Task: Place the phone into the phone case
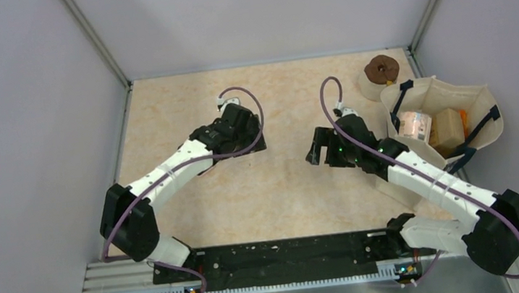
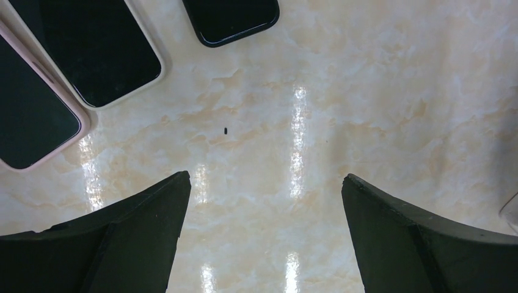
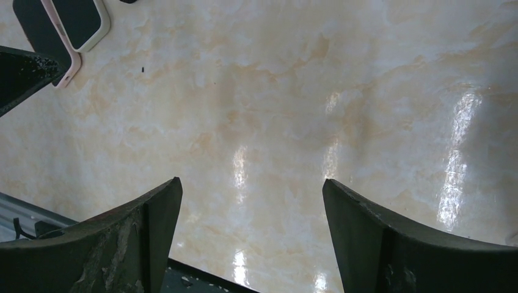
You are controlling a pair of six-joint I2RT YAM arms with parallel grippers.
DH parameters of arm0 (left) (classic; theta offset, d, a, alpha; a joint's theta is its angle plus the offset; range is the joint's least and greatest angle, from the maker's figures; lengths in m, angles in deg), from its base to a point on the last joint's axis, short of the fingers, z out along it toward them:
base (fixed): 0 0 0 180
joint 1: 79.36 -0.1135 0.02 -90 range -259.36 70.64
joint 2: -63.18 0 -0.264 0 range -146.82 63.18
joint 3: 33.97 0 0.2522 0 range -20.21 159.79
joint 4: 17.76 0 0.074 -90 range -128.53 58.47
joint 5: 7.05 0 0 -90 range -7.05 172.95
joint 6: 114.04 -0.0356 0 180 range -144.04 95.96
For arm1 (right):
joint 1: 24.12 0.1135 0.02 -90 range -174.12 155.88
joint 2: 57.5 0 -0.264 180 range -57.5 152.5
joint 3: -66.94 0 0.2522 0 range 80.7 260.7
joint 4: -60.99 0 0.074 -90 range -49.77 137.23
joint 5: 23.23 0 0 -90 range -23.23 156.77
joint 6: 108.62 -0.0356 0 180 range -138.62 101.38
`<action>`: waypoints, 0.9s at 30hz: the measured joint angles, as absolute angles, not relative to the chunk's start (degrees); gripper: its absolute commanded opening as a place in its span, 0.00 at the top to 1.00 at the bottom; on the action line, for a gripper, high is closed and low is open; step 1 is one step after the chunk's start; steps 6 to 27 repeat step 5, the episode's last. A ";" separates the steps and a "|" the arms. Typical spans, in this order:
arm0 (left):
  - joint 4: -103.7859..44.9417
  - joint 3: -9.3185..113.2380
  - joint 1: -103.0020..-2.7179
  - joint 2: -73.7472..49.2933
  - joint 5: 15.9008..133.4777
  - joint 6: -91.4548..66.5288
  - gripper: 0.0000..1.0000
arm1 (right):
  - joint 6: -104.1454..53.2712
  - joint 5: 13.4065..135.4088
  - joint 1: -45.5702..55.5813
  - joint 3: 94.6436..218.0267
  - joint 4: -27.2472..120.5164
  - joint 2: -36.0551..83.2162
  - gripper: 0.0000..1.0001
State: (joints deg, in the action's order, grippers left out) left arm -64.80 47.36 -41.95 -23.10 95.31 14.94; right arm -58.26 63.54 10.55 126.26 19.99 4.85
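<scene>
Farthest left in the left wrist view, a pink-rimmed case (image 2: 30, 104) lies flat on the marbled table (image 2: 366, 110). Just beside it is a cream-rimmed case (image 2: 98, 49), though whether their edges touch cannot be told. Both show a dark, glossy face, so it is unclear whether either is empty or filled. A little to their right and apart from them, the rounded end of a black phone (image 2: 232, 21) reaches in from the top edge; it is likeliest the piece to be fitted. The left gripper (image 2: 266, 177) hangs over bare table near all three, its jaws spread wide and holding nothing. The phone should be stiff and fairly dense, with slick glass and a thin profile lying flush on a shiny surface. The grip therefore probably belongs across its two long edges near the middle, not on the face. The case is likely light and bendy, and may skate away unless it is pinned by its rim. Further right, the right gripper (image 3: 251, 181) is likewise wide open and empty over bare table, well apart from that cluster.
</scene>
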 measured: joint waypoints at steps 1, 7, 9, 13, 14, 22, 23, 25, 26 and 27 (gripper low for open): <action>-64.67 47.14 -42.04 -22.90 95.29 14.94 0.01 | -58.26 63.46 10.55 126.26 20.05 4.87 0.14; -64.04 47.06 -42.08 -22.34 95.07 14.92 0.01 | -58.28 63.32 10.55 126.26 20.40 4.98 0.14; -64.04 47.06 -42.08 -22.34 95.07 14.92 0.01 | -58.28 63.32 10.55 126.26 20.40 4.98 0.14; -64.04 47.06 -42.08 -22.34 95.07 14.92 0.01 | -58.28 63.32 10.55 126.26 20.40 4.98 0.14; -64.04 47.06 -42.08 -22.34 95.07 14.92 0.01 | -58.28 63.32 10.55 126.26 20.40 4.98 0.14; -64.04 47.06 -42.08 -22.34 95.07 14.92 0.01 | -58.28 63.32 10.55 126.26 20.40 4.98 0.14; -64.04 47.06 -42.08 -22.34 95.07 14.92 0.01 | -58.28 63.32 10.55 126.26 20.40 4.98 0.14; -64.04 47.06 -42.08 -22.34 95.07 14.92 0.01 | -58.28 63.32 10.55 126.26 20.40 4.98 0.14; -64.04 47.06 -42.08 -22.34 95.07 14.92 0.01 | -58.28 63.32 10.55 126.26 20.40 4.98 0.14; -64.04 47.06 -42.08 -22.34 95.07 14.92 0.01 | -58.28 63.32 10.55 126.26 20.40 4.98 0.14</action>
